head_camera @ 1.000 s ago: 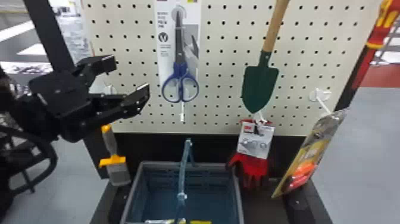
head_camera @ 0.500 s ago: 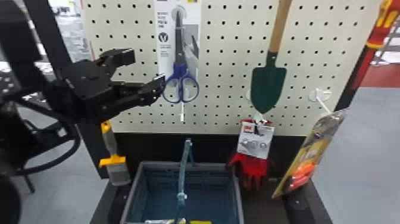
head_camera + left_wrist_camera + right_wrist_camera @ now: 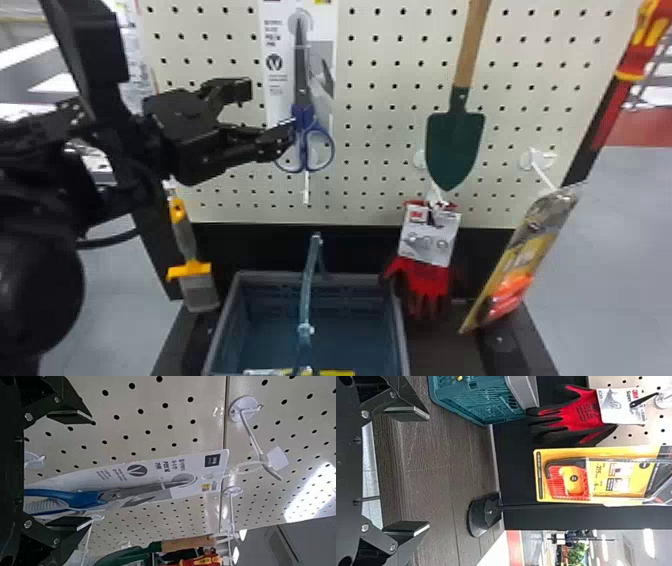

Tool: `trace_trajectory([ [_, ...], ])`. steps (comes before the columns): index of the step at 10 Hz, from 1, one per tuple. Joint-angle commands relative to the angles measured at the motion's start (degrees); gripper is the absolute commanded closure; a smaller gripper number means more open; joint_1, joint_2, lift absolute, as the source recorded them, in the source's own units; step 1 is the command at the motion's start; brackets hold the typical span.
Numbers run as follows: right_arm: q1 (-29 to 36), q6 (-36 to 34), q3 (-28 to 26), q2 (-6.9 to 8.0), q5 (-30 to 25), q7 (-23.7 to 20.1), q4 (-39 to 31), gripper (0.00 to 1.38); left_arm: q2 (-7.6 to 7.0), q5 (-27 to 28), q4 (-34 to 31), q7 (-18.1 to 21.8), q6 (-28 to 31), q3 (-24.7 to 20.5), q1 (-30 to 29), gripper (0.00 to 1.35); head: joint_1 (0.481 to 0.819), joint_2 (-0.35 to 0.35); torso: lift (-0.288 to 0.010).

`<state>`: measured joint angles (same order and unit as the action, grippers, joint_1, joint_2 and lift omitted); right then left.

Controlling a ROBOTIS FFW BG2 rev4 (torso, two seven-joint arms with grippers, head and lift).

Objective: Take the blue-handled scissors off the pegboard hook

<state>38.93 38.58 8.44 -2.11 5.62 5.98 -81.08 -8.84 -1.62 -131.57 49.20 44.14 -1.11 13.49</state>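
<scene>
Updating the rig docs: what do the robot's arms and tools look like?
Left arm: black, blocky links, a rounded black housing, a curved black cable. Left tool and right tool match: black, two angular hinged fingers each, silvery screws, flat pads with pale edges.

Blue-handled scissors [image 3: 301, 75]: upright on white card [image 3: 278, 107], grey blades toward 12 o'clock, looped handles toward 6; card hung, near 11 o'clock from head view's centre, on white pegboard hook [image 3: 251, 435].
</scene>
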Motion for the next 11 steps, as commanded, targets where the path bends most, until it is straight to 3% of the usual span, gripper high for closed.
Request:
trace_trajectory([
  [1, 0.0, 0.0, 0.0, 0.00, 0.1, 0.0, 0.0, 0.32, -1.09, -1.2, 4.4, 0.8, -1.0, 1.0, 3.0, 0.38, 0.549, 0.000, -0.100],
  [2, 0.0, 0.0, 0.0, 0.00, 0.1, 0.0, 0.0, 0.32, -1.36, -3.7, 6.6, 0.9, -1.4, 1.2, 3.8, 0.38, 0.549, 0.000, -0.100],
  [5, 0.0, 0.0, 0.0, 0.00, 0.1, 0.0, 0.1, 0.32, -2.68, -2.9, 7.2, 2.7, -0.5, 2.4, 7.3, 0.42, 0.549, 0.000, -0.100],
  [7, 0.0, 0.0, 0.0, 0.00, 0.1, 0.0, 0.1, 0.32, -2.68, -3.3, 7.2, 2.8, 0.3, 2.5, 7.1, 0.64, 0.549, 0.000, -0.100],
  [9, 0.0, 0.0, 0.0, 0.00, 0.1, 0.0, 0.1, 0.32, -2.68, -2.9, 7.2, 3.4, 1.8, 2.9, 7.1, 0.75, 0.549, 0.000, -0.100],
  [10, 0.0, 0.0, 0.0, 0.00, 0.1, 0.0, 0.1, 0.32, -2.76, -2.5, 7.0, 3.4, 2.3, 2.9, 7.1, 0.99, 0.549, 0.000, -0.100],
  [11, 0.0, 0.0, 0.0, 0.00, 0.1, 0.0, 0.1, 0.32, -2.85, -2.6, 7.0, 3.4, 2.1, 2.8, 7.1, 1.03, 0.549, 0.000, -0.100],
])
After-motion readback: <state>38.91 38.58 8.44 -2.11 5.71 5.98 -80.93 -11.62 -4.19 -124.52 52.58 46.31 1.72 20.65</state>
